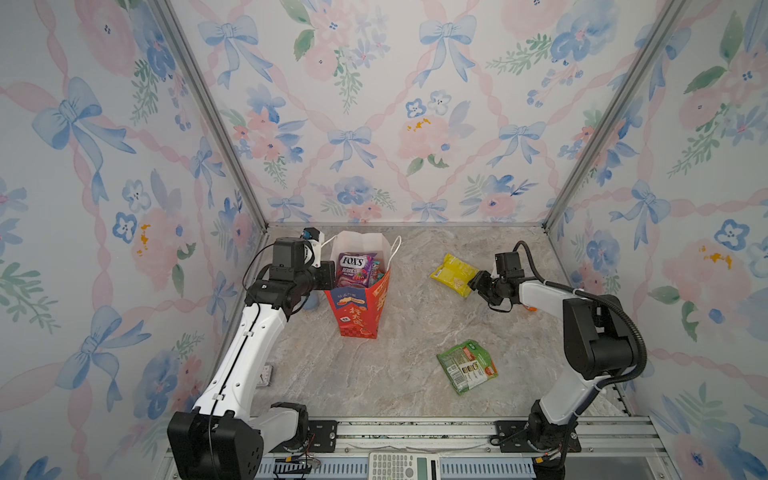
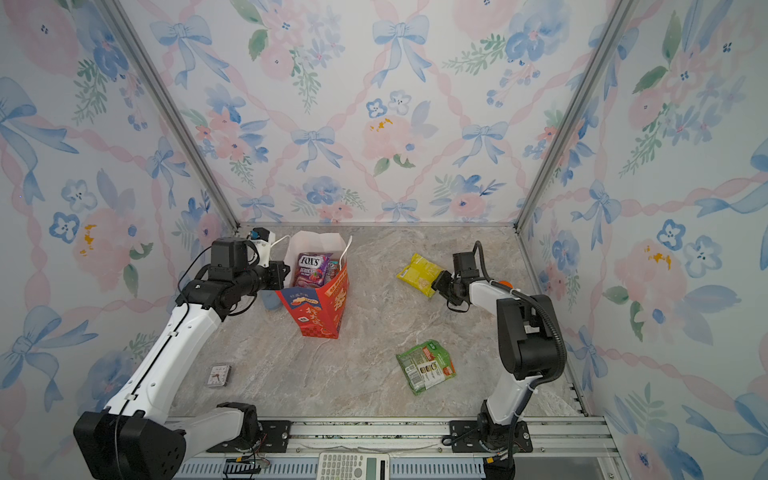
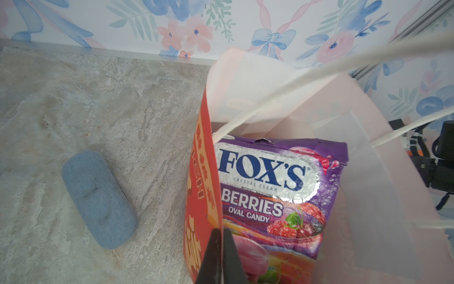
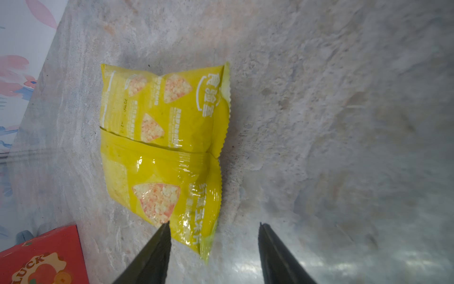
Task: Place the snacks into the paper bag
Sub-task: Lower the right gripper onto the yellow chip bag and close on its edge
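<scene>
The red paper bag stands upright at the back left, with a purple FOX'S snack packet sticking up inside it. My left gripper is shut on the bag's red side wall at the rim. A yellow snack packet lies flat on the table at the right. My right gripper is open at its near end, and a corner of the packet lies between the fingers. A green snack packet lies nearer the front.
A blue fabric case lies on the table just left of the bag, under my left arm. A small flat card lies at the front left. A calculator rests on the front rail. Floral walls close in three sides.
</scene>
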You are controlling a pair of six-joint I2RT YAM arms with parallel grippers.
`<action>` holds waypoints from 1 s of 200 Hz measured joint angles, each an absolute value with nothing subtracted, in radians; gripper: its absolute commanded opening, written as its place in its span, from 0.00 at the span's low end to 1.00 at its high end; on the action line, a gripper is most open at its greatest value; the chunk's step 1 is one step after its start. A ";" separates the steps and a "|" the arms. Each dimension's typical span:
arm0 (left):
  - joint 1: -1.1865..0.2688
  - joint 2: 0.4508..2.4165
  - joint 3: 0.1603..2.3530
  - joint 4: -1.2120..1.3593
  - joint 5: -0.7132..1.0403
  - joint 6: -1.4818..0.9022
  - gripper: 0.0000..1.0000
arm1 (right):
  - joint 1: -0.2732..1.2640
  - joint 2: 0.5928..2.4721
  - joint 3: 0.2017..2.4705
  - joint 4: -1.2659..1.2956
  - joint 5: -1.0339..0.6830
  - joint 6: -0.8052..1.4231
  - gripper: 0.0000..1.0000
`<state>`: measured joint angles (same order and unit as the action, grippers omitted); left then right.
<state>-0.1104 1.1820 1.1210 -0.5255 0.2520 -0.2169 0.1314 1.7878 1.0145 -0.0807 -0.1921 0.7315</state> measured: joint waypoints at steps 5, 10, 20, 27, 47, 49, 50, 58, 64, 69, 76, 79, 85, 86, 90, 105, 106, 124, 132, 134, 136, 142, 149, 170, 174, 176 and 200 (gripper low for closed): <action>-0.110 1.182 1.121 -0.525 0.252 -0.217 0.00 | 0.130 1.794 1.015 -0.074 -0.195 0.733 0.59; -0.110 1.182 1.121 -0.525 0.252 -0.217 0.00 | 0.129 1.801 1.015 -0.067 -0.198 0.735 0.59; -0.110 1.182 1.121 -0.525 0.252 -0.217 0.00 | 0.125 1.811 1.015 -0.058 -0.200 0.737 0.59; -0.110 1.182 1.121 -0.525 0.252 -0.217 0.00 | 0.122 1.818 1.015 -0.053 -0.200 0.741 0.59; -0.110 1.182 1.121 -0.525 0.252 -0.217 0.00 | 0.113 1.837 1.026 -0.036 -0.202 0.744 0.59; -0.110 1.182 1.121 -0.525 0.252 -0.217 0.00 | 0.112 1.839 1.027 -0.035 -0.202 0.744 0.59; -0.110 1.182 1.121 -0.525 0.252 -0.217 0.00 | 0.112 1.840 1.029 -0.034 -0.203 0.744 0.59; -0.110 1.182 1.121 -0.525 0.252 -0.217 0.00 | 0.110 1.850 1.039 -0.028 -0.202 0.744 0.59; -0.110 1.182 1.121 -0.526 0.252 -0.217 0.00 | 0.109 1.858 1.046 -0.022 -0.202 0.745 0.59; -0.110 1.182 1.121 -0.525 0.252 -0.217 0.00 | 0.108 1.866 1.053 -0.017 -0.203 0.745 0.59; -0.110 1.182 1.121 -0.525 0.252 -0.217 0.00 | 0.106 1.875 1.063 -0.011 -0.203 0.745 0.59; -0.110 1.182 1.121 -0.526 0.252 -0.217 0.00 | 0.106 1.879 1.067 -0.009 -0.203 0.745 0.59; -0.110 1.182 1.121 -0.526 0.252 -0.217 0.00 | 0.105 1.888 1.076 -0.002 -0.203 0.749 0.59; -0.110 1.182 1.121 -0.526 0.252 -0.217 0.00 | 0.105 1.889 1.077 -0.002 -0.203 0.749 0.59; -0.110 1.182 1.121 -0.526 0.252 -0.217 0.00 | 0.104 1.896 1.084 0.000 -0.204 0.749 0.59; -0.110 1.182 1.122 -0.526 0.252 -0.217 0.00 | 0.104 1.917 1.106 0.013 -0.206 0.752 0.59; -0.110 1.182 1.122 -0.526 0.252 -0.217 0.00 | 0.104 1.918 1.108 0.014 -0.206 0.752 0.59; -0.110 1.182 1.122 -0.527 0.252 -0.217 0.00 | 0.104 1.942 1.130 0.028 -0.211 0.758 0.56; -0.110 1.182 1.122 -0.528 0.252 -0.217 0.00 | 0.104 1.950 1.137 0.035 -0.213 0.761 0.51; -0.110 1.182 1.122 -0.528 0.252 -0.217 0.00 | 0.104 1.951 1.139 0.038 -0.214 0.764 0.48; -0.110 1.182 1.122 -0.528 0.252 -0.217 0.00 | 0.104 1.953 1.139 0.039 -0.214 0.761 0.46; -0.110 1.182 1.122 -0.528 0.252 -0.217 0.00 | 0.104 1.958 1.142 0.042 -0.213 0.766 0.39; -0.110 1.182 1.122 -0.529 0.252 -0.217 0.00 | 0.104 1.965 1.144 0.044 -0.215 0.769 0.31; -0.110 1.182 1.122 -0.529 0.252 -0.217 0.00 | 0.103 1.984 1.151 0.050 -0.213 0.781 0.13; -0.110 1.182 1.122 -0.529 0.252 -0.217 0.00 | 0.103 1.987 1.152 0.049 -0.210 0.793 0.11; -0.110 1.182 1.122 -0.529 0.252 -0.217 0.00 | 0.103 1.988 1.152 0.049 -0.212 0.787 0.09; -0.110 1.182 1.122 -0.529 0.252 -0.217 0.00 | 0.103 1.992 1.153 0.049 -0.210 0.800 0.00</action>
